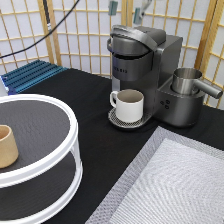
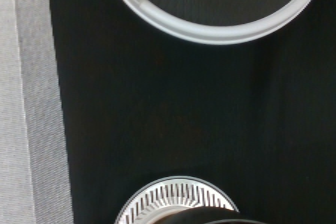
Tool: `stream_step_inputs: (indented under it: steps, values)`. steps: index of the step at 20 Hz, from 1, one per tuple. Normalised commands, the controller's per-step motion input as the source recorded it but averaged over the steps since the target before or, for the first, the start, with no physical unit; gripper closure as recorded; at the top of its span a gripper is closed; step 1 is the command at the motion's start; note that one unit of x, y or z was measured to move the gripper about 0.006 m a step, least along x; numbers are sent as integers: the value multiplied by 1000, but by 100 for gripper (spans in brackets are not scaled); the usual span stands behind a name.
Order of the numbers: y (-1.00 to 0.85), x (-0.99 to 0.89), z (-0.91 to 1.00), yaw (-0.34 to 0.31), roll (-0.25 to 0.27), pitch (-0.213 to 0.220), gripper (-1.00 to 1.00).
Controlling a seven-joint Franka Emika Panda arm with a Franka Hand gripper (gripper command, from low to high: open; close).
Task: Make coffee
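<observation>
The exterior view shows the gripper's two fingertips at the top edge, apart and empty, and no coffee pod is visible. At left, a white two-tier turntable [image 1: 70, 131] overhangs the black counter [image 1: 102, 145], a tan cup [image 1: 7, 146] on its top tier. Open counter lies between it and the grey mat [image 1: 170, 185]. A white mug [image 1: 128, 104] stands on the coffee machine [image 1: 150, 70] drip tray [image 2: 180, 197].
</observation>
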Motion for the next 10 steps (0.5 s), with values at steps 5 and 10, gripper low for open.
stream_step_inputs:
  steps: [5,10]
  values:
    - [-397,82,-1000,46,-40,7,-100]
    - [-90,11,-903,64,0,57,-100]
